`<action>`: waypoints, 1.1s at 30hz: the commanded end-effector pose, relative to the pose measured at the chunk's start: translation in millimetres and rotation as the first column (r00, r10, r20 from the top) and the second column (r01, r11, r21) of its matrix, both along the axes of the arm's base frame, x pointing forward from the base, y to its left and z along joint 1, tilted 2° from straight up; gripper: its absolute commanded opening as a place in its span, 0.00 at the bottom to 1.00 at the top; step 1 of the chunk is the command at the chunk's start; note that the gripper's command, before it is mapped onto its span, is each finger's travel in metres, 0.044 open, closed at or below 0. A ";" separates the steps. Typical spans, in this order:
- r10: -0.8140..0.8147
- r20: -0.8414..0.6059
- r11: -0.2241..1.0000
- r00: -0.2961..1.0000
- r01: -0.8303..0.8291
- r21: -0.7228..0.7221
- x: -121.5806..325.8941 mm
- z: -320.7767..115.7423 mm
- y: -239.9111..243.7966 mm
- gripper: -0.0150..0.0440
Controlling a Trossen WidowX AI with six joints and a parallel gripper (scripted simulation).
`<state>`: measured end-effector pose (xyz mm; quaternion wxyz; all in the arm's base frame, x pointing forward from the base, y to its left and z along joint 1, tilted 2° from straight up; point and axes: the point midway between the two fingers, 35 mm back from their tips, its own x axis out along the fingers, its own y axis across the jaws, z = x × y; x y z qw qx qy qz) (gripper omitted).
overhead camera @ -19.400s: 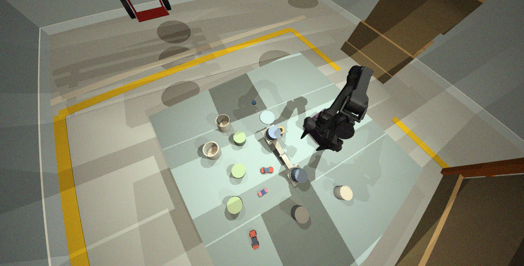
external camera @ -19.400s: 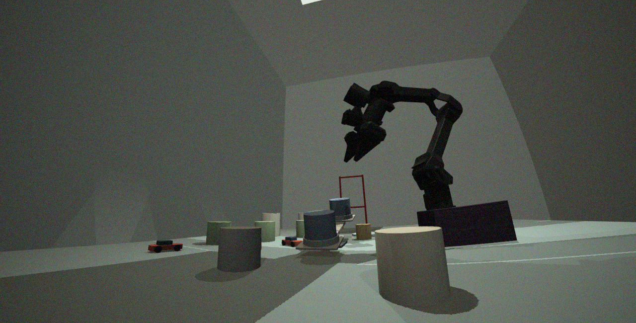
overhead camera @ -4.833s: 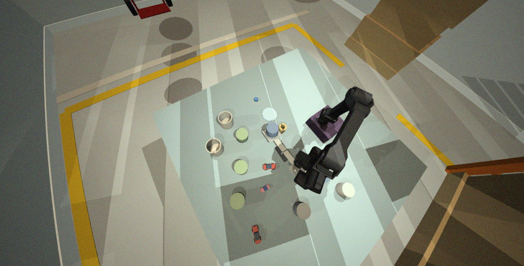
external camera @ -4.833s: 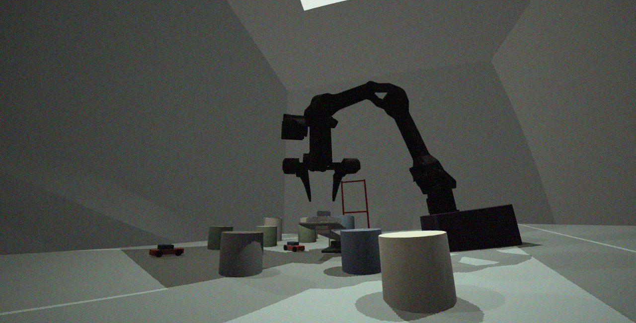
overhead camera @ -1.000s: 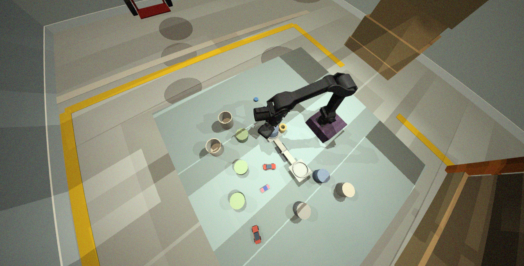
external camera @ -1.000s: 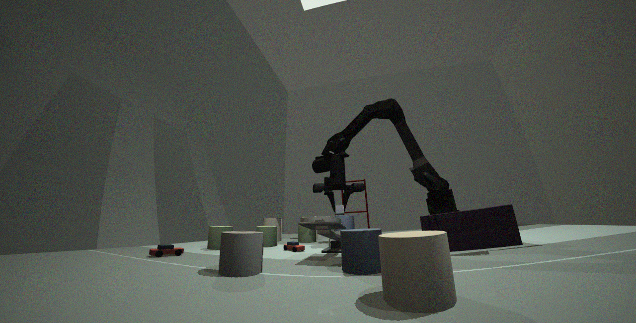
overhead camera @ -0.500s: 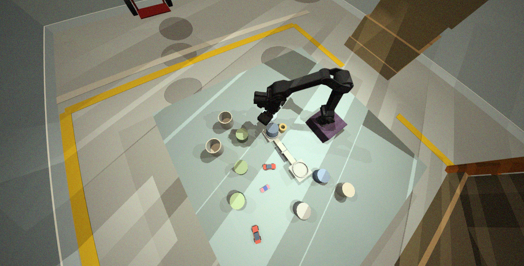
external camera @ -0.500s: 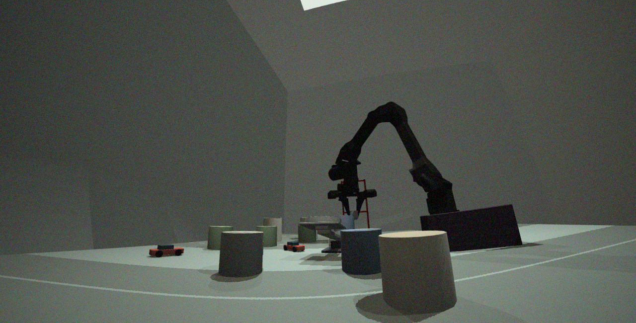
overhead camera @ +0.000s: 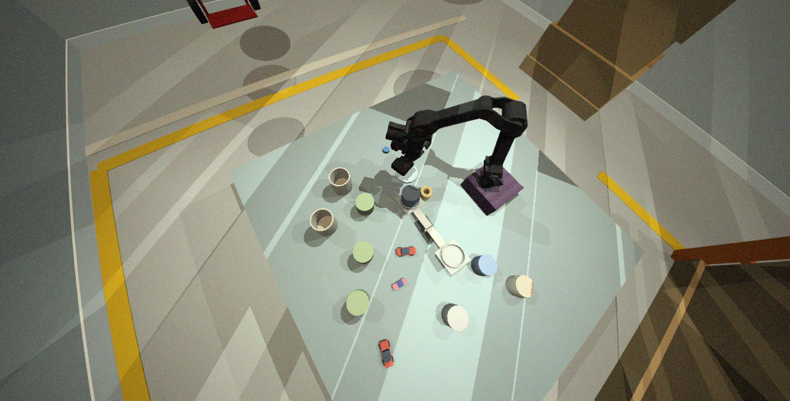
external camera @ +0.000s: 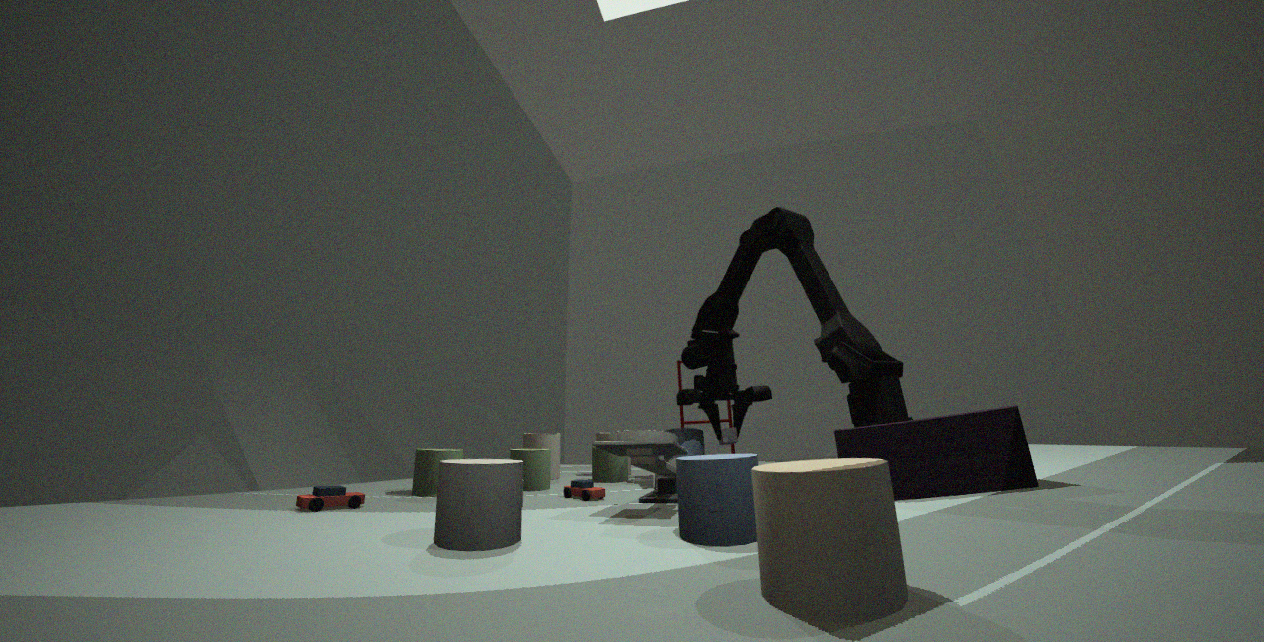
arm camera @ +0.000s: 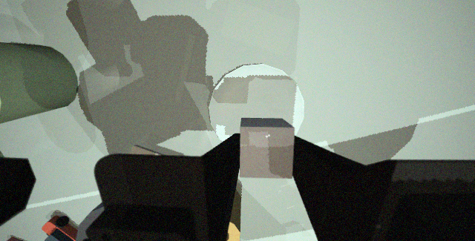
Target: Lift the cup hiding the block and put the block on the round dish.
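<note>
The top view looks steeply down from high up, far enough back to take in the arm point(overhead camera: 458, 113) point(external camera: 822, 288), most of the table point(overhead camera: 287, 177) point(external camera: 265, 558) point(arm camera: 371, 67) and the surrounding floor. The exterior view sits low, looking nearly level across the table, with the tan cup point(overhead camera: 520, 286) point(external camera: 830, 540) close in front and the hand truck point(overhead camera: 234, 16) point(external camera: 680, 390) beyond. The wrist view looks down past the end effector point(overhead camera: 408, 158) point(external camera: 729, 433) point(arm camera: 267, 152), very near the block point(external camera: 728, 437) point(arm camera: 267, 159). Top and wrist share the dish point(overhead camera: 409, 177) point(arm camera: 271, 98); exterior and wrist share the block.
</note>
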<state>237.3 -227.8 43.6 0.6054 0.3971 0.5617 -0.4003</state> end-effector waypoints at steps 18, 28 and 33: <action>0.009 0.001 1.000 1.000 -0.009 0.004 2.0 -50.3 -0.9 0.25; 0.005 -0.004 1.000 1.000 -0.005 0.005 1.5 -54.4 -0.9 0.48; 0.005 -0.004 1.000 1.000 -0.005 0.005 1.5 -54.4 -0.9 0.70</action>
